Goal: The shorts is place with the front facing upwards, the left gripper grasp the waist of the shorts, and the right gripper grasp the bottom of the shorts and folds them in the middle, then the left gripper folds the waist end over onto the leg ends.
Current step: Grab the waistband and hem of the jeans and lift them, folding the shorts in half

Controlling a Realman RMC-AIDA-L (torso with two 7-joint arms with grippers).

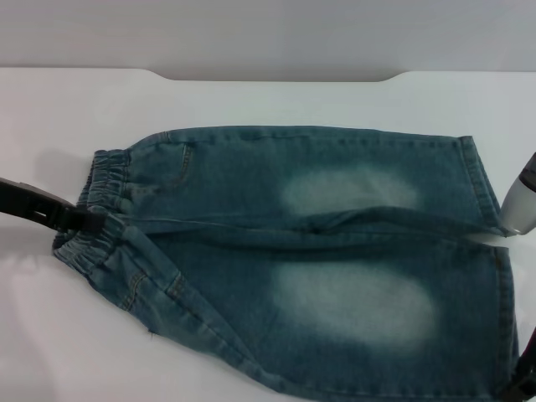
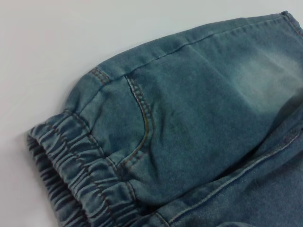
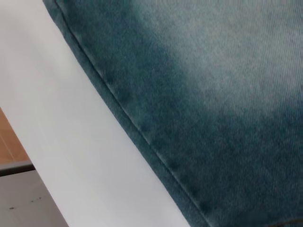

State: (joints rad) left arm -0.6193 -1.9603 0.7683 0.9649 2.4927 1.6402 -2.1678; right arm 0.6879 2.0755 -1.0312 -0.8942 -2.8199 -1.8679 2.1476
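Note:
The shorts [image 1: 318, 251] lie flat on the white table, blue-green denim with two pale faded patches [image 1: 347, 188] facing up. The gathered waist [image 1: 105, 180] points left and the stitched leg hems [image 1: 477, 176] point right. My left gripper [image 1: 88, 220], a black claw, comes in from the left with its tip at the middle of the waist band. The left wrist view shows the ruffled waist [image 2: 71, 165] and a curved pocket seam [image 2: 142, 123] close up. My right gripper [image 1: 521, 387] shows only as a black piece at the lower right corner, by the hem. The right wrist view shows a stitched edge of the shorts [image 3: 213, 94].
The white table [image 1: 251, 100] ends at a notched back edge against a grey wall. A white and grey piece of the right arm [image 1: 519, 205] stands beside the hems. In the right wrist view the table's edge [image 3: 28, 142] gives way to brown floor [image 3: 7, 146].

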